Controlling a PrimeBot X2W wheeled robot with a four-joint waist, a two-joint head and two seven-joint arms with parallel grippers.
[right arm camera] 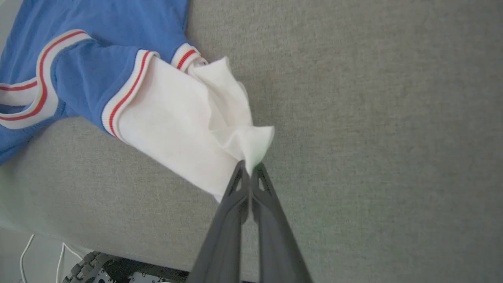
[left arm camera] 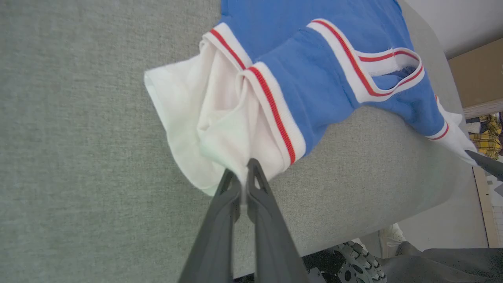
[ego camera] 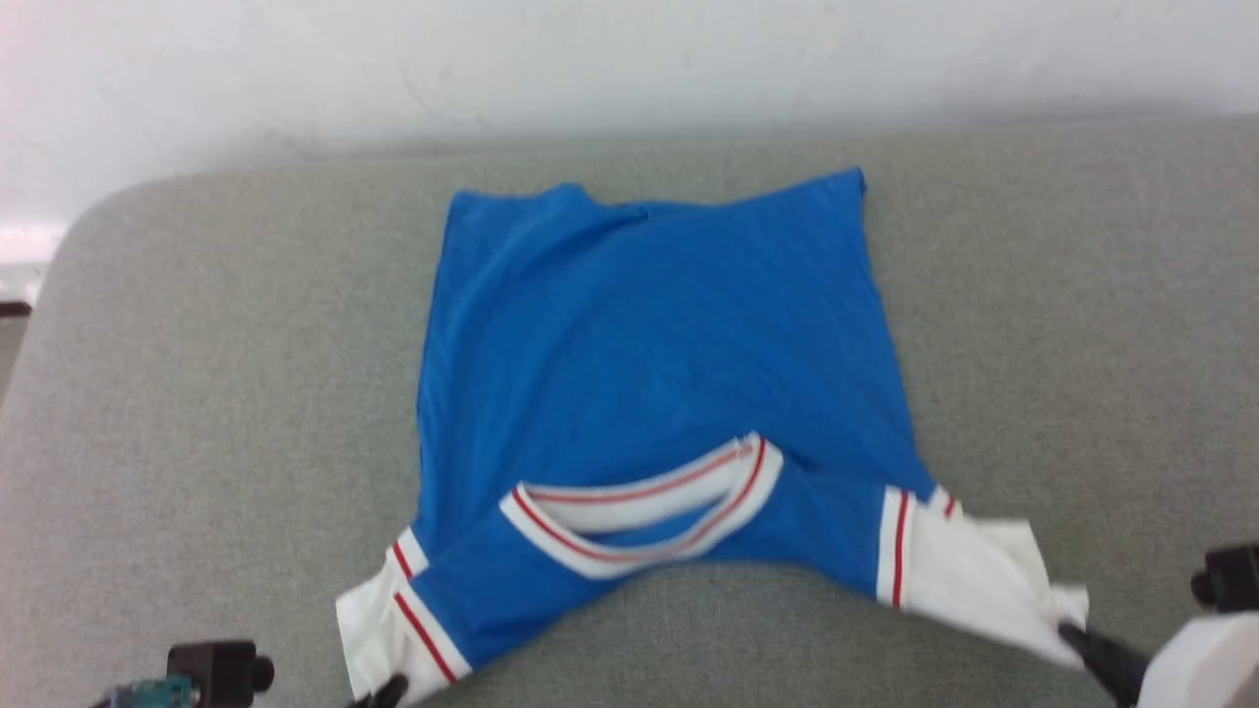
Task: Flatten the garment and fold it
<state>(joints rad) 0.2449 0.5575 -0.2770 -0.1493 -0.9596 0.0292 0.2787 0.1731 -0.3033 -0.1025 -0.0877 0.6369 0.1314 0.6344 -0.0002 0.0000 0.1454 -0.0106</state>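
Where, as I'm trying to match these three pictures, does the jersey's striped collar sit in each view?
Head view: collar, lower centre.
Left wrist view: collar, upper right.
Right wrist view: collar, left edge, upper half.
Shared landmark: the white sleeve end pinched by the right gripper.

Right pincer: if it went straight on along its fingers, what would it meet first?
The right pincer is shut on the white sleeve of the garment, so it would push into that bunched cloth first; beyond, probably the grey table.
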